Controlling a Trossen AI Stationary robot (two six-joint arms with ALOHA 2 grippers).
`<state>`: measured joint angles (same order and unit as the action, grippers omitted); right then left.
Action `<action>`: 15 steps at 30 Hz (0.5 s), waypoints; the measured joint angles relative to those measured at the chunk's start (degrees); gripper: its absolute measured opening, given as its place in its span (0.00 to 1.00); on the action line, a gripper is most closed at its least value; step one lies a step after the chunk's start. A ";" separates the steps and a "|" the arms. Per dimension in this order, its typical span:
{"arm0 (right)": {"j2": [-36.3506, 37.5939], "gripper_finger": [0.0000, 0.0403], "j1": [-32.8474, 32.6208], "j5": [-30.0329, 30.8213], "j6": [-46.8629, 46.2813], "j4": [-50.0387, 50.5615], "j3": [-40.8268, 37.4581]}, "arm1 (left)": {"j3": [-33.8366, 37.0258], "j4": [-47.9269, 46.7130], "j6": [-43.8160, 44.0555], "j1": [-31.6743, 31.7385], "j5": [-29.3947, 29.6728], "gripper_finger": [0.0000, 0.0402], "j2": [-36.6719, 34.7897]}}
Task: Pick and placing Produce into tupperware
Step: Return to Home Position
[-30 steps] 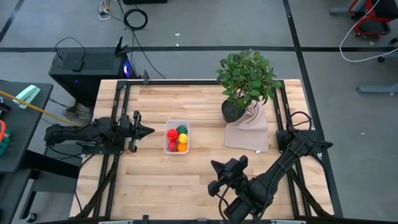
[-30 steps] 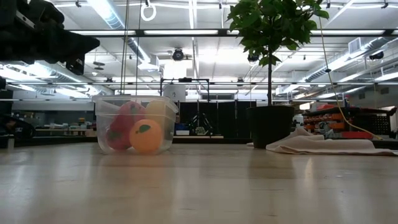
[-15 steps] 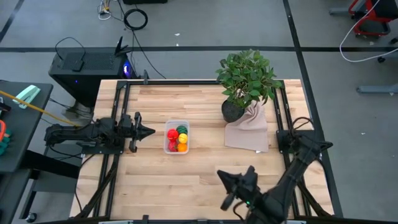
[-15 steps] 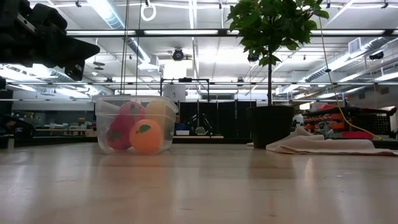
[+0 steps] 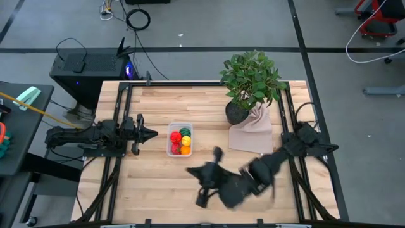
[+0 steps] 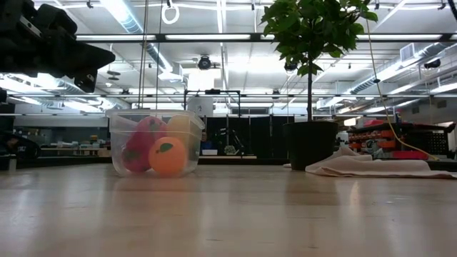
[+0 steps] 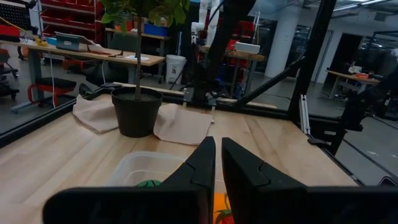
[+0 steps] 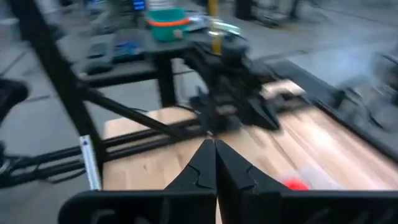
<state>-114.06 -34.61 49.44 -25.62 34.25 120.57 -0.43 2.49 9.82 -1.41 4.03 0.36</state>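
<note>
Tupperware [image 5: 180, 139]: stands upright near the middle of the counter [image 5: 158, 187], lid off. It holds two red pieces, a green piece, a yellow piece and an orange piece [image 5: 185, 149], packed close together and all below the rim. No produce shows loose on the wood, so the filling is judged complete.

Left gripper [image 5: 152, 133]: lies level just beside the tupperware's left wall, apart from it and aimed at it. Its fingers are slightly apart with nothing between them. The low view places it above the rim height. Judged a waiting pose, clear of the other arm's path.

Right gripper [image 8: 215, 142]: clenched on nothing. Its arm reaches across the near right of the counter, over bare wood, well apart from the tupperware.

Surroundings: a potted plant [image 5: 237, 113] sits on a beige cloth [image 5: 253, 138] at the far right, well apart from the tupperware.

Clearance: open wood on every side of the tupperware, most of it along the near edge. Judged hazard: a forward push by the left gripper, if lowered, would shove the tupperware.
</note>
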 joint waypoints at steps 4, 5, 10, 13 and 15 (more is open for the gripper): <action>0.00 0.00 6.53 -14.99 12.24 -9.88 -0.67 | 0.00 0.03 0.00 0.00 0.00 0.07 0.00; 0.02 0.00 8.12 -18.80 14.04 -12.85 -1.38 | 0.00 0.03 -0.02 0.00 0.02 0.07 0.00; 0.09 0.00 14.57 -32.03 18.18 -23.53 -4.06 | 0.00 0.07 -0.03 0.00 0.00 0.05 0.00; 0.26 0.00 17.02 -35.23 18.46 -26.53 -6.89 | 0.00 0.09 0.00 0.00 0.00 0.06 0.00; 0.26 0.00 18.42 -38.28 18.17 -29.36 -9.12 | 0.00 0.12 -0.04 0.00 0.00 0.07 0.00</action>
<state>-113.80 -16.20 11.16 -7.45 4.89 111.46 -0.43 2.61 9.78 -1.41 4.03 0.36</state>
